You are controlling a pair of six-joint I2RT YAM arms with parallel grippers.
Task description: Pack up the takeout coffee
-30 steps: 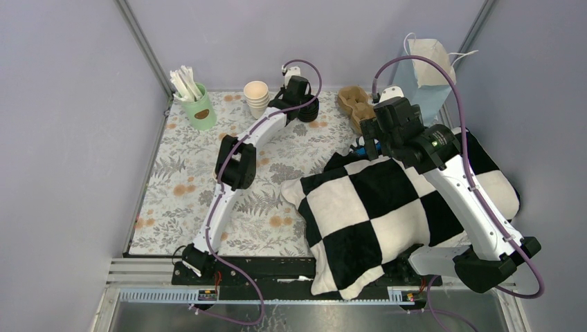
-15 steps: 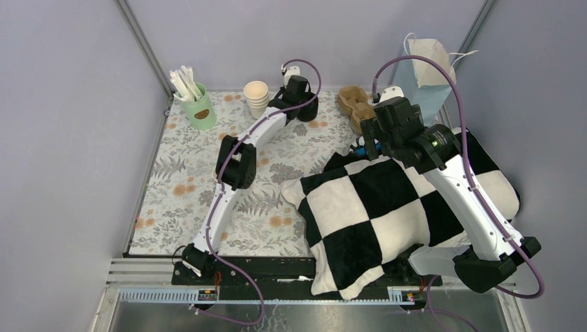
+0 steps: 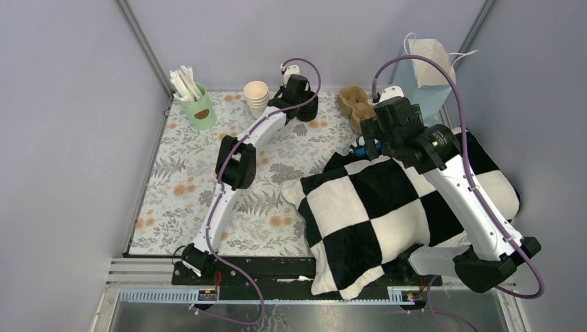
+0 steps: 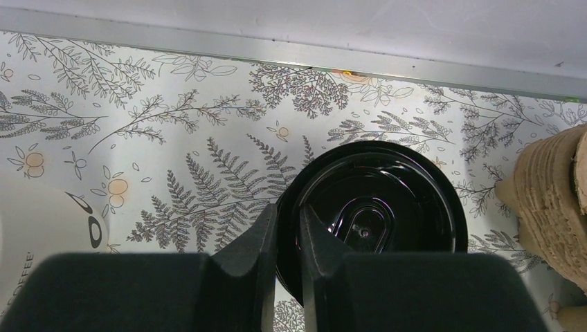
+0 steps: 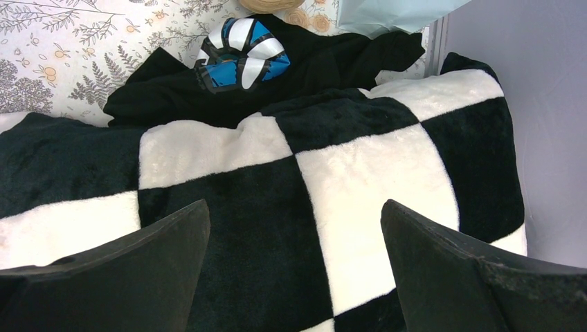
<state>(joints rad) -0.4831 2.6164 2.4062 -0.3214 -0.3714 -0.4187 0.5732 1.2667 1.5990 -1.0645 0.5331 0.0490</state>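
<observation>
1. Grey walls boxed in a floral mat (image 3: pixel 173 200). At its far left stood a green cup (image 3: pixel 200 109) of sticks, then a stack (image 3: pixel 256 97) of cream cups.
2. Right of the stack, near the back wall, the left gripper (image 4: pixel 287 211) held its jaws almost together astride the near-left rim of the black lid (image 4: pixel 387 200), apparently pinching it.
3. A printed cup (image 4: pixel 24 235) showed at the left edge of the left wrist view, near the lid. Whether it was the lone coffee cup or the stack could not be told.
4. Further right came a cardboard carrier (image 3: pixel 354 104). Beyond it the right gripper (image 3: pixel 370 135) hung over a checkered blanket (image 3: pixel 374 214), jaws spread wide and holding nothing. A bag (image 3: pixel 429 66) stood in the far corner.
5. Progress looked early: the lid was only being taken, no cup was capped, and nothing showed in the carrier.
6. The lid lay flat on top of a stack of black lids with its axis upright. Being round, it had no long axis across the mat, and which face was up was unclear.
</observation>
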